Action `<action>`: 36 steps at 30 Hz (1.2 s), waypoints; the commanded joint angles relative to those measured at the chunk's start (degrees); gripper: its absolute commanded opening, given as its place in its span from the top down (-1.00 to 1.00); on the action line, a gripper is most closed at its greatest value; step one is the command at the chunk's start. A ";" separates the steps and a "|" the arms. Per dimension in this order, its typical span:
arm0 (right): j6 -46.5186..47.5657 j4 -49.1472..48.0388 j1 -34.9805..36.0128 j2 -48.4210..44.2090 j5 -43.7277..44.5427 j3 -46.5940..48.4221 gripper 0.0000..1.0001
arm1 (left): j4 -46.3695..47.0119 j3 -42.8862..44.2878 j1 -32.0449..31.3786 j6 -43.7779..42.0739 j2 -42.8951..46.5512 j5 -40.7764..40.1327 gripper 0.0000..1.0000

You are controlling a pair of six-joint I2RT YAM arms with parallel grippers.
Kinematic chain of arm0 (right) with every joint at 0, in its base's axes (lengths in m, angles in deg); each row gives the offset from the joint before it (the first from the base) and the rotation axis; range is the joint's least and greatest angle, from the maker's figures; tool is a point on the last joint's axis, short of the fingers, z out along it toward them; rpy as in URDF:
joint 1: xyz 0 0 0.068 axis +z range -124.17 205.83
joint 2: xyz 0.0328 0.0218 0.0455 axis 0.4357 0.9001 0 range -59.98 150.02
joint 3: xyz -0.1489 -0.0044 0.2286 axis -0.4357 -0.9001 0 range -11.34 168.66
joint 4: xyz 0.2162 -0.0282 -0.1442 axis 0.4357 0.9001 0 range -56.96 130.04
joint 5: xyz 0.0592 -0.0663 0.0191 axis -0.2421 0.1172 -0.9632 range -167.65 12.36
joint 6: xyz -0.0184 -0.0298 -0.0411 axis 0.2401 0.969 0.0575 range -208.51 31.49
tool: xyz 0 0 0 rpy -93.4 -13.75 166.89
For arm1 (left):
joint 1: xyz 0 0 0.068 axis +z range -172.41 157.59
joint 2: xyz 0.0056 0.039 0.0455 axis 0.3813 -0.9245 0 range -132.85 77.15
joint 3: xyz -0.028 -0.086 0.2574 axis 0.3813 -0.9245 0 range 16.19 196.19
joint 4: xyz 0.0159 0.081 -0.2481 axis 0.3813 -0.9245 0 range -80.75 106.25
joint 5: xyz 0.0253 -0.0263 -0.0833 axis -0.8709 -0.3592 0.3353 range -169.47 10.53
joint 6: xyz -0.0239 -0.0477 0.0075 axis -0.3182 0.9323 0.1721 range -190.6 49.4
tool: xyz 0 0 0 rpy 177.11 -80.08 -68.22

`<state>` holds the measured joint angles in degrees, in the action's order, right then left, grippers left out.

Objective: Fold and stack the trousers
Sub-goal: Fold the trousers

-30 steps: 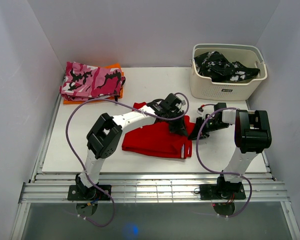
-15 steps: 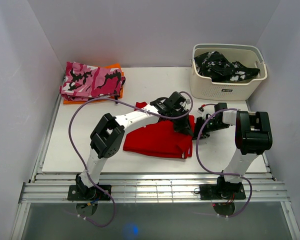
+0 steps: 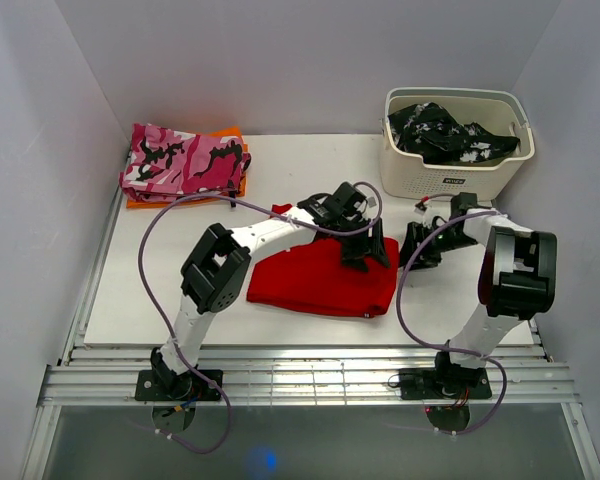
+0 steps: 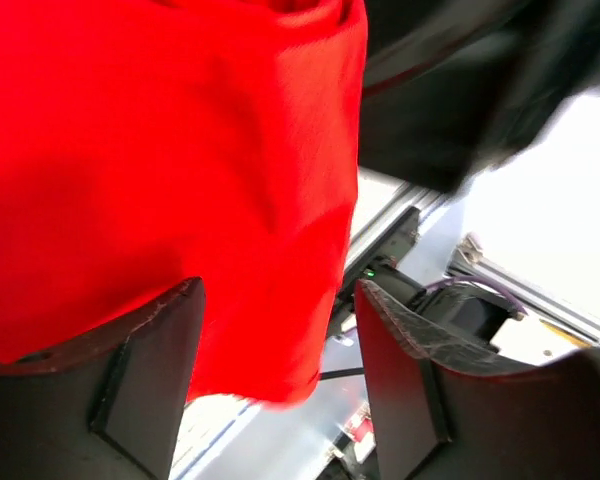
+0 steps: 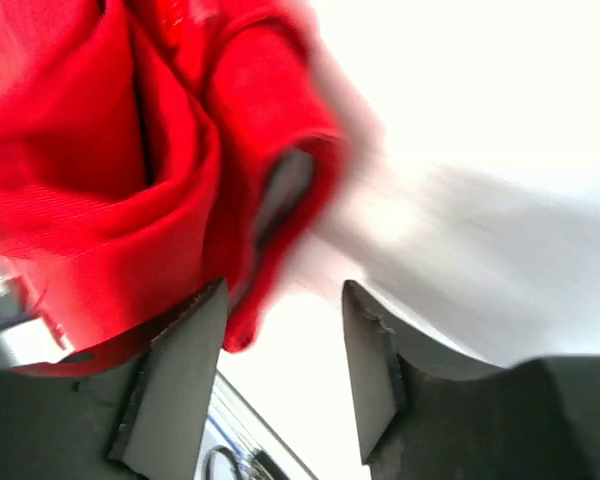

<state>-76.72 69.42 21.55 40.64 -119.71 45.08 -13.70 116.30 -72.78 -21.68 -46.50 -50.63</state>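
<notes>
The red trousers (image 3: 320,282) lie folded in a compact bundle at the middle of the table. My left gripper (image 3: 366,250) hovers over their far right corner. Its jaws are open, and in the left wrist view the red fabric (image 4: 160,170) sits beyond the fingers (image 4: 130,380) with its edge loose between them. My right gripper (image 3: 418,250) stands just right of the bundle, open. The right wrist view has the folded red edge (image 5: 130,190) beside its left finger (image 5: 175,370), with bare white table between the jaws.
A white basket (image 3: 500,170) holding a black-and-white garment (image 3: 450,135) stands at the back right. A pink camouflage garment (image 3: 185,160) lies folded on something orange at the back left. White walls close in both sides, and metal rails (image 3: 300,375) run along the front edge.
Both grippers were shut on the trousers' right edge and have now opened and let it go. The right gripper has drawn back to the right. The bundle's right edge has settled flatter.
</notes>
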 commanded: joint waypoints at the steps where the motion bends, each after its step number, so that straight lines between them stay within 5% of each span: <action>1: 10.24 10.01 -6.78 -2.97 4.96 6.32 -0.13 | -1.95 -1.67 3.08 -5.94 8.33 -1.59 -0.46; 4: 14.91 16.51 -10.39 -3.67 6.20 12.47 -0.25 | -1.52 -7.20 7.64 -10.16 14.13 -0.11 -0.51; 8: 19.23 23.81 -9.36 -6.13 -3.94 20.03 -0.40 | 2.52 -13.35 17.29 -19.73 19.76 16.38 -0.51; 10: 18.71 26.01 -4.81 -6.93 -8.36 20.48 -0.42 | 7.18 -19.41 20.65 -23.08 23.01 28.66 -0.50; 14: 17.57 25.07 5.83 -6.23 -18.03 15.66 -0.28 | 9.21 -27.41 28.11 -25.02 25.13 36.80 -0.29; 18: 16.68 19.18 13.75 -2.03 -19.11 8.01 -0.15 | 11.32 -34.54 31.90 -26.95 26.18 36.47 -0.17; 22: 17.13 15.40 14.12 4.75 -15.61 4.58 -0.04 | 11.94 -39.46 35.86 -28.01 22.69 34.10 -0.09; 29: 11.85 9.49 13.94 8.46 -2.24 12.27 0.01 | 11.15 -41.32 41.67 -32.57 18.63 26.27 0.00; 33: 10.19 12.74 13.51 2.68 -1.88 18.10 -0.12 | 9.13 -40.01 41.84 -36.25 22.82 22.50 -0.14; 36: 7.91 13.72 11.75 -4.69 -0.92 16.10 -0.41 | 7.81 -38.51 41.15 -43.00 30.36 20.21 -0.36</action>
<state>-66.45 82.20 35.08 44.90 -123.29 60.93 -5.05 74.51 -30.86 -56.10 -26.20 -27.38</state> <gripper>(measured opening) 0.676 0.652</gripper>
